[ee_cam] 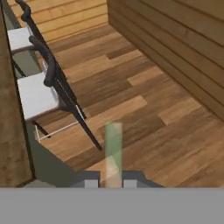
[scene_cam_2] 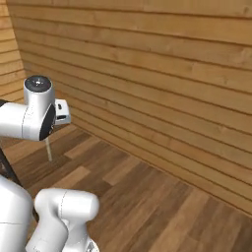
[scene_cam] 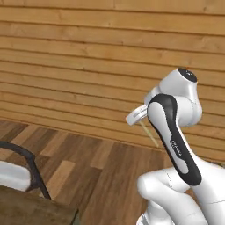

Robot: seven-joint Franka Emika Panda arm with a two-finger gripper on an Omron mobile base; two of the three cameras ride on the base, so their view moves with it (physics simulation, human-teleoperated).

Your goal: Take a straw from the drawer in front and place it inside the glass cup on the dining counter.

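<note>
While the straw [ee_cam: 113, 151] sits pinched between the two tips of the claw [ee_cam: 110, 183], its long axis lies across the claw's own line, as the hand view shows it rising pale and blurred from between the tips. In the left base view the straw [scene_cam: 149, 134] hangs down and clearly aslant below the wrist, against the plank wall; in the right base view it [scene_cam_2: 48, 149] drops almost plumb from under the hand, its free end well above the wooden floor [scene_cam_2: 147, 197].

What the coming move turns on is where the counter lies from the claw. A dark-brown wooden edge, which I take to be the dining counter [ee_cam: 11, 131], runs along the left side of the hand view, with the white-seated stools [ee_cam: 35, 94] just beside it; the same top shows at the lower left corner of the left base view [scene_cam: 30, 208], next to a stool's black frame [scene_cam: 30, 165]. So the counter lies off to the robot's left and lower than the hand.

From these pictures I cannot tell where on that top the cup stands. In my judgement, the straw's tilted hang does not yet suit a straight drop into an upright tumbler, so the carry is not the only part left.
</note>
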